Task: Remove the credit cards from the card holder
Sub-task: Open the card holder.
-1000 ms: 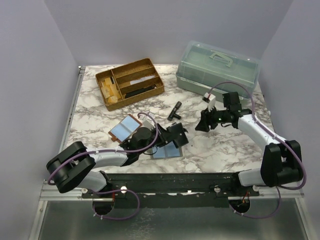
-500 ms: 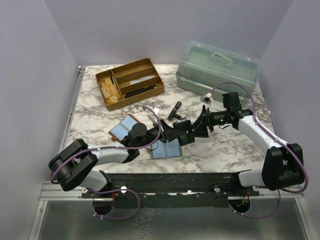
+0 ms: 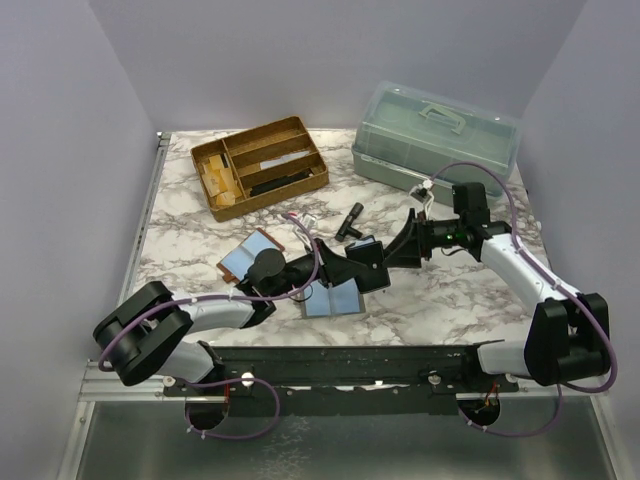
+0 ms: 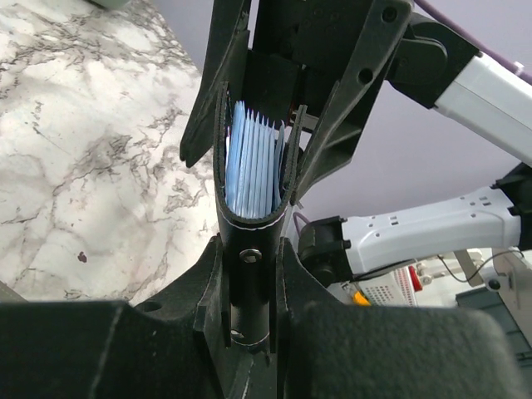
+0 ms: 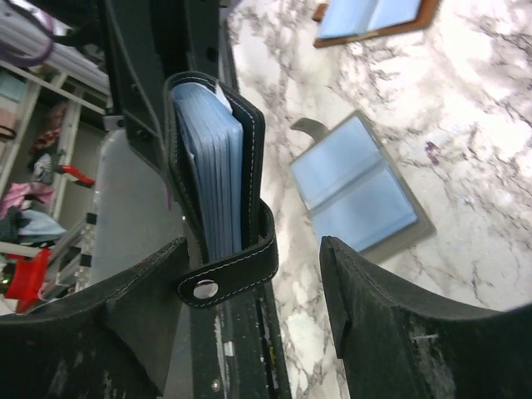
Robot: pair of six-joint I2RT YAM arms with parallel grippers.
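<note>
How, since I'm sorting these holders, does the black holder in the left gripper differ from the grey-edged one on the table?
The black holder is held aloft in the left gripper; the grey-edged holder lies flat on the marble table. The black holder is folded, gaping only slightly; the grey-edged holder is spread wide open. Both carry light-blue inserts.

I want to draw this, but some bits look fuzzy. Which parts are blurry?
Left wrist view: the card holder is sharp; the black body of the left gripper, at the bottom, is fuzzy. Right wrist view: the card holder is crisp, the clutter at the left edge blurry. Top view: even light.
</note>
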